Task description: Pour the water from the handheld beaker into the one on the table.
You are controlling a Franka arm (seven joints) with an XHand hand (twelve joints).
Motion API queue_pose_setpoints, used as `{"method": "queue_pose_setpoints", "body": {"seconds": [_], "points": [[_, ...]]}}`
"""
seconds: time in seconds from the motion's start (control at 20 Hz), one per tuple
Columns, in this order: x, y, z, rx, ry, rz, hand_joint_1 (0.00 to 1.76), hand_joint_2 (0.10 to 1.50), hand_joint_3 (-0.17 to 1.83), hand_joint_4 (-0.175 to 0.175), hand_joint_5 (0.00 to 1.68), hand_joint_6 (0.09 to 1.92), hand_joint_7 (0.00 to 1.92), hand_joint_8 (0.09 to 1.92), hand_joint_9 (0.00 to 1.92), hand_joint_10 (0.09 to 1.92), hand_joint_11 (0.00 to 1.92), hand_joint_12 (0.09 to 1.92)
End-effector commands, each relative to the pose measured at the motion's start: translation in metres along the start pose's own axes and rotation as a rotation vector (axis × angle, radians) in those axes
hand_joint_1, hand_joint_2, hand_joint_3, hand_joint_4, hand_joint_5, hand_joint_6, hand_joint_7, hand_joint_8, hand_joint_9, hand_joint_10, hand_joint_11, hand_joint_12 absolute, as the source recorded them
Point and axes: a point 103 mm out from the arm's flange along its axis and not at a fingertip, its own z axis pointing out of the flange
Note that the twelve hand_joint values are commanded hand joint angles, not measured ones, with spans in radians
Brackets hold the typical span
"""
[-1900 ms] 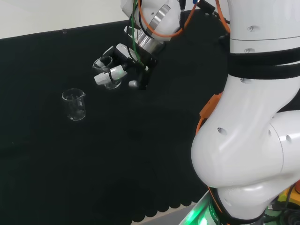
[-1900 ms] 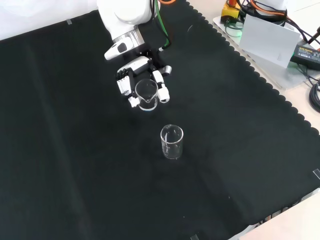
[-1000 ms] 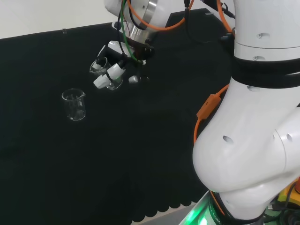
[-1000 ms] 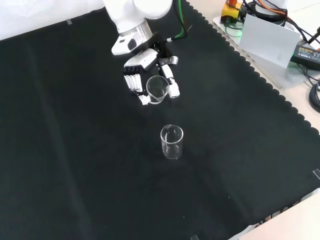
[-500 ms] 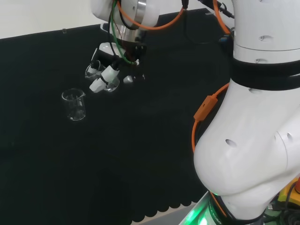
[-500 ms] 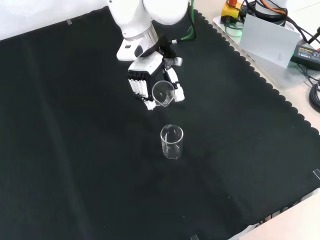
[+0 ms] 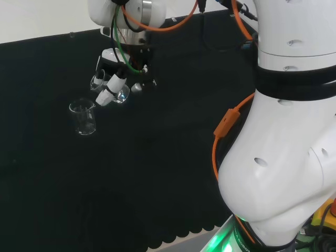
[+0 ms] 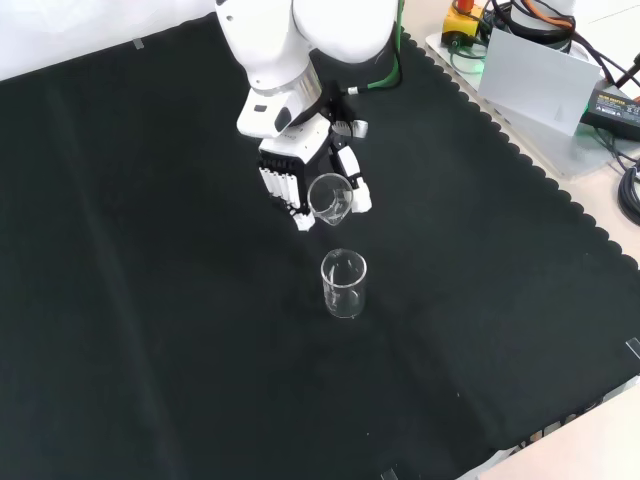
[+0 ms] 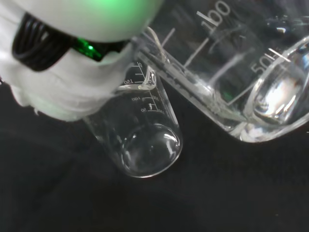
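Over black cloth (image 8: 150,300), tilted beaker (image 8: 329,198) between fingers (image 8: 283,180)

My bench's matt black cloth (image 8: 150,300), two clear glossy glass beakers (image 8: 343,284) (image 8: 329,197), smooth glossy white plastic arm links (image 7: 283,157), robot hand (image 8: 300,170) in white and black plastic

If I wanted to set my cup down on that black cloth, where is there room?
Nearly anywhere: in the front view the cloth lies bare left, right and below the standing beaker. It is crowded just above it, where the hand tilts the held beaker.

Overhead, frontal, close wrist views
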Motion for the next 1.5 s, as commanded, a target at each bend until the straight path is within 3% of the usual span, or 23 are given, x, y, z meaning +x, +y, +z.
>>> {"method": "queue_pose_setpoints", "body": {"seconds": [0.05,0.35,1.5], "points": [[0.005,0.000,0.001,0.049,-0.068,-0.003,1.22,0.59,0.64,-0.094,1.56,0.09,1.81,0.24,1.73,0.17,1.45,0.74],[0.015,0.011,0.008,0.094,-0.115,0.025,1.22,0.58,0.66,-0.123,1.56,0.11,1.80,0.26,1.72,0.19,1.45,0.72],[0.026,0.020,0.009,0.182,-0.260,0.059,1.22,0.58,0.67,-0.127,1.55,0.14,1.79,0.30,1.72,0.21,1.45,0.72]]}}
